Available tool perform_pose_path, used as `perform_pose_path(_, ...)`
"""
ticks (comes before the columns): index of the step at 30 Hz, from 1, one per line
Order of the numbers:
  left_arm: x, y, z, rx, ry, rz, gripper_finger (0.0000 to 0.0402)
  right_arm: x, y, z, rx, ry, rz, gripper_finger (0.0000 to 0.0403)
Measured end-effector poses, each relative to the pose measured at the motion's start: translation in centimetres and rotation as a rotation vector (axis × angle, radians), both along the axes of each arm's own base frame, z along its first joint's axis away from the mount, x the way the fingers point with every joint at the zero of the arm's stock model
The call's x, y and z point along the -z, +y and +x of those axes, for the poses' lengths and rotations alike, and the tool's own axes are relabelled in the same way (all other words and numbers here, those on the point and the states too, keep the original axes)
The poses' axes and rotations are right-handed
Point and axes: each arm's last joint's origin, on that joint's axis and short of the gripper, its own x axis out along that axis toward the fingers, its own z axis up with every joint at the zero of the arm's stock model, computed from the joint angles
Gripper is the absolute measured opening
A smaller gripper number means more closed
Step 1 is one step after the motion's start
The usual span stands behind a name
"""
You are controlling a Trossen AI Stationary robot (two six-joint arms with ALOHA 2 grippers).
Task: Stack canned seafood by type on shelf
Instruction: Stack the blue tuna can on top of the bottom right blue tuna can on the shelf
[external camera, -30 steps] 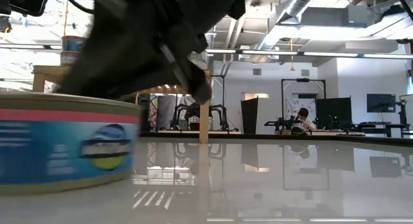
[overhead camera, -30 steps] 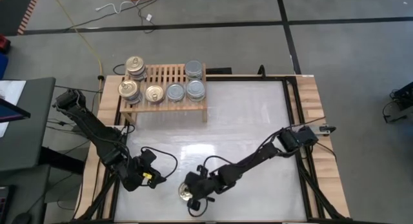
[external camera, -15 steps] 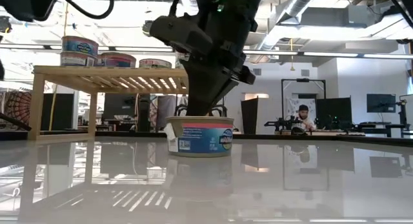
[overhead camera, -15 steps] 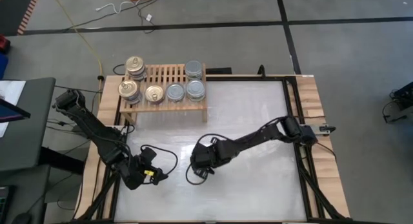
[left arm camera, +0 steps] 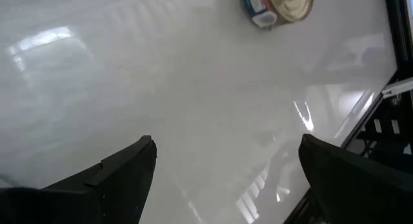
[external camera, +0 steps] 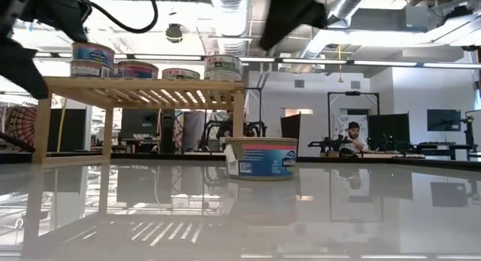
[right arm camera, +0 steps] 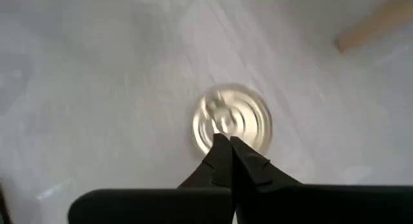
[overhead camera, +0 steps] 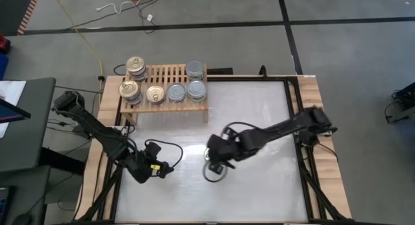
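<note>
One can [overhead camera: 213, 173] with a blue and red label stands upright on its base on the white table, apart from the rest; it also shows in the low view [external camera: 261, 157]. My right gripper [overhead camera: 218, 162] hangs shut above this can [right arm camera: 231, 124], clear of it; the shut fingertips [right arm camera: 227, 144] point down at its ridged metal top. My left gripper [overhead camera: 166, 168] is open and holds nothing, left of the can [left arm camera: 277, 4]. The wooden shelf [overhead camera: 166, 107] at the far left carries several cans, some stacked two high.
Gold-topped cans [overhead camera: 136, 66] sit on the shelf's left part and silver-topped ones [overhead camera: 196, 90] on its right. Bare slats [overhead camera: 167, 74] lie between the two back stacks. White tabletop [overhead camera: 259, 192] stretches around the lone can. Cables trail from both arms.
The lone can has slid upright along the table from the near edge toward the middle and right, with my shut right gripper on it. That gripper has then risen clear of the can. My left gripper has swung slightly toward the right.
</note>
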Motion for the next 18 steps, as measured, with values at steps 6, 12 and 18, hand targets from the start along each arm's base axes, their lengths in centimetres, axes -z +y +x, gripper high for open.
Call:
perform_pose_path(6, -0.1, 1.1, 0.9, -0.036, -0.011, 0.016, 0.0365, 0.8, 0.3, -7.6, 0.1, -0.091, 0.047, 0.0018)
perform_pose_path(12, -0.2, 2.6, 1.8, -0.128, -0.038, 0.063, 0.0365, 4.2, 0.1, -13.8, 0.22, -0.359, 0.202, 0.0018)
perform_pose_path(18, -0.5, 3.7, 4.7, -0.206, -0.194, 0.07, 0.0365, 8.1, -1.4, -15.5, 0.4, -0.546, 0.34, 0.0039)
